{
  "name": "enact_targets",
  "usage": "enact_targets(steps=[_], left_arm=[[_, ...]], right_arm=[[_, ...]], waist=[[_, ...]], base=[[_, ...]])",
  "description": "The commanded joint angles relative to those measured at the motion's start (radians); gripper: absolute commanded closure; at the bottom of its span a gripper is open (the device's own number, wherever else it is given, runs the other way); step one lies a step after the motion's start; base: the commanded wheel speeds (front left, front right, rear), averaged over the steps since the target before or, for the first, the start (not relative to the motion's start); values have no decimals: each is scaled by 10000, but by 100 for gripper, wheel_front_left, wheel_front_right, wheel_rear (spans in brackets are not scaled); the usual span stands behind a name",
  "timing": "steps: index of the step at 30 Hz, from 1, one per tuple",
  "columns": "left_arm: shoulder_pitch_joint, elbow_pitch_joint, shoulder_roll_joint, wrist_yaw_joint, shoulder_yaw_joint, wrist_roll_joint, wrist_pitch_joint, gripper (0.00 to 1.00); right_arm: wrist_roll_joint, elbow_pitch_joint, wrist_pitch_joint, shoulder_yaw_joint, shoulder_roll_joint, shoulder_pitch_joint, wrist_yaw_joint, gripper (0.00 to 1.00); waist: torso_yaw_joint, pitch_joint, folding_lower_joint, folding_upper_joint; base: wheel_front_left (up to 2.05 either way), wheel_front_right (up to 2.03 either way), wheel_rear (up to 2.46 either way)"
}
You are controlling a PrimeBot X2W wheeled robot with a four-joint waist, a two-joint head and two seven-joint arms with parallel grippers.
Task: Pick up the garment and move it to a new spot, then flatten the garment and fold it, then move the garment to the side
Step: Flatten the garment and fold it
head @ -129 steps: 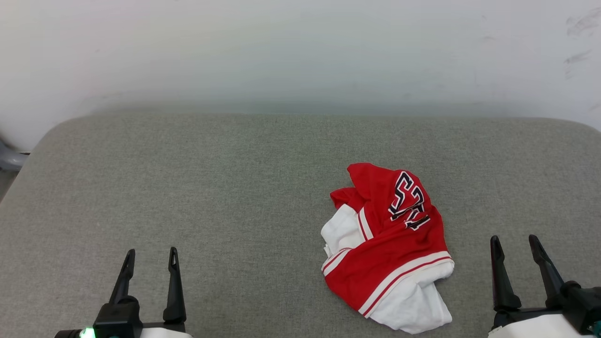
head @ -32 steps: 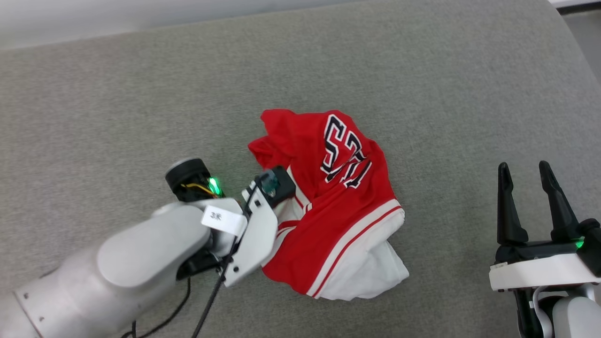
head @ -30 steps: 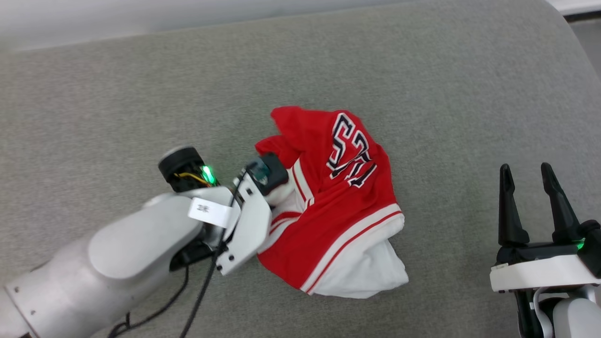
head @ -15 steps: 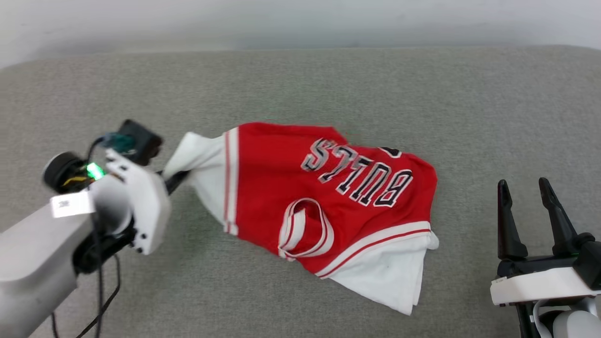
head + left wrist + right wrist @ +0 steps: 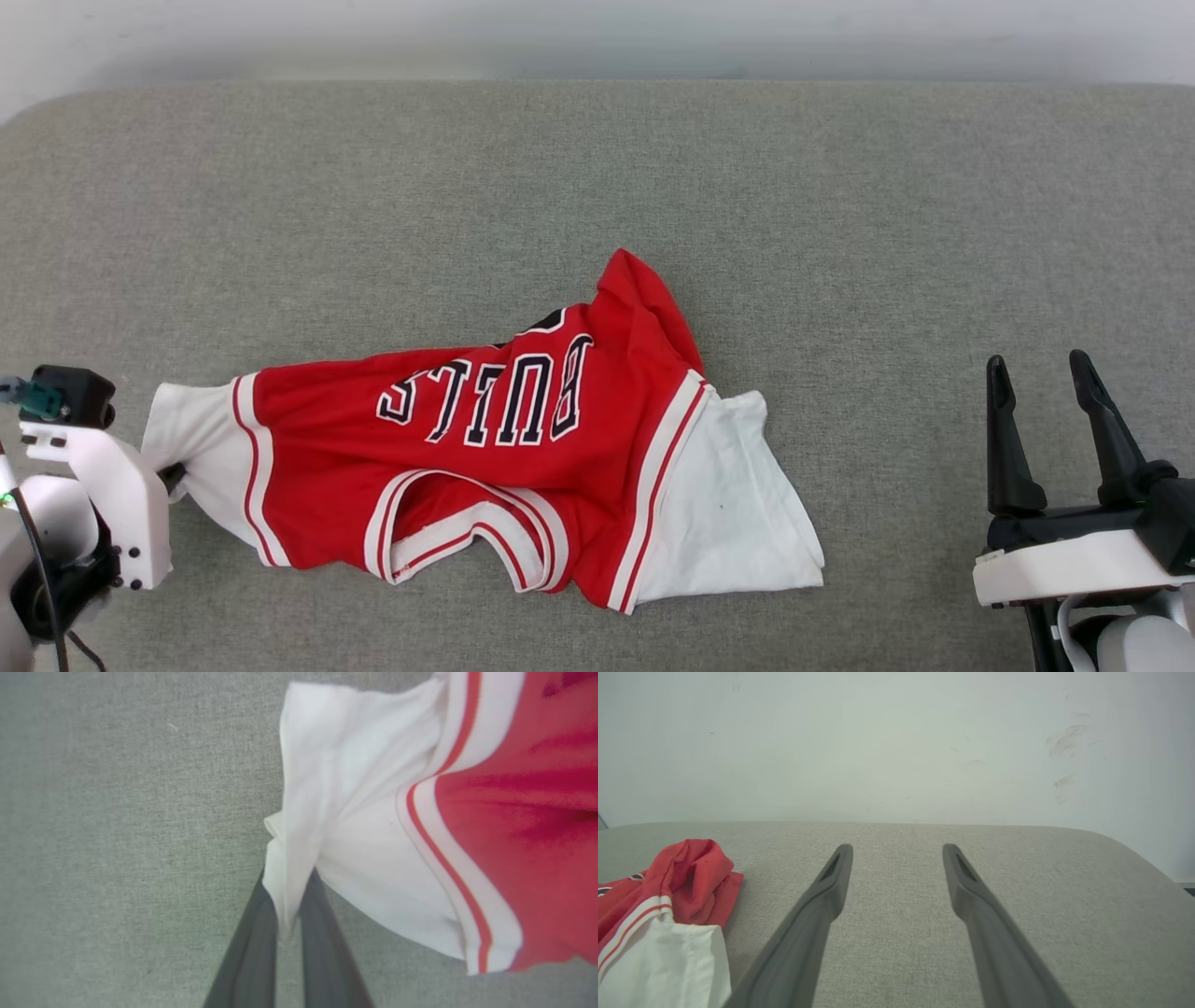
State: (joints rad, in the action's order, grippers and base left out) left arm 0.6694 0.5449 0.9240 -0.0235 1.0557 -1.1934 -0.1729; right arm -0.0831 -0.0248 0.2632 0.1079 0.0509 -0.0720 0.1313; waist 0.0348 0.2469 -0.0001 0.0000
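Note:
The garment [image 5: 485,448], a red jersey with white sleeves and upside-down "BULLS" lettering, lies stretched across the grey surface, left of centre. My left gripper [image 5: 286,914] is shut on the edge of its white sleeve [image 5: 345,812], and the dark fingers [image 5: 254,952] pinch a fold of white cloth. In the head view that gripper [image 5: 173,478] sits at the far left, at the sleeve's end. My right gripper [image 5: 1038,373] stands open and empty at the lower right, apart from the garment. The right wrist view shows its spread gripper [image 5: 897,851] with the garment [image 5: 668,896] off to the left.
The grey fabric-covered surface [image 5: 840,233] runs wide, with rounded far corners. A pale wall [image 5: 896,742] rises right behind its far edge.
My left gripper has dragged the garment to the left by its sleeve, pulling the crumpled heap out long so the lettering shows. The head camera has turned too. My right gripper has moved a little.

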Motion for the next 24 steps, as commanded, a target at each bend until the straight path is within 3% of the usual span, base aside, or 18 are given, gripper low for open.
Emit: enact_targets(steps=[1,7,8,9,10,16,20,24], left_arm=[[-154,225,-209,-72,-50,-175,-5,100],[-64,1382,-950,-402,81,-106,272,100],[-2,1528,-1066,-441,91,-33,414,70],[91,1664,-1168,-448,84,73,653,0],[205,1977,-1448,-468,-52,240,1434,0],[-92,2136,-1738,10,-193,739,3283,0],[-515,1828,-1752,639,-512,899,4172,0],[-1057,933,-1762,1520,-1439,1330,4386,0]], right_arm=[[49,20,24,9,-14,-43,-10,0],[147,-5,24,76,-15,29,-9,0],[186,-26,24,72,-15,54,-9,0],[222,-34,24,59,-15,68,-9,0],[286,-7,24,57,-15,158,-10,0],[479,233,24,-5,-14,409,-10,0],[778,435,24,-296,-18,527,-9,0],[1090,276,24,-799,285,461,-10,0]], waist=[[-18,21,1,0],[-23,-28,1,0],[-3,-75,1,0],[18,-133,1,0],[96,-396,1,0],[241,-1053,1,0],[323,-1373,1,0],[448,-1574,1,0]], base=[[0,0,0],[0,0,0],[0,0,0],[0,0,0],[0,0,0],[0,0,0],[0,0,0],[0,0,0]])
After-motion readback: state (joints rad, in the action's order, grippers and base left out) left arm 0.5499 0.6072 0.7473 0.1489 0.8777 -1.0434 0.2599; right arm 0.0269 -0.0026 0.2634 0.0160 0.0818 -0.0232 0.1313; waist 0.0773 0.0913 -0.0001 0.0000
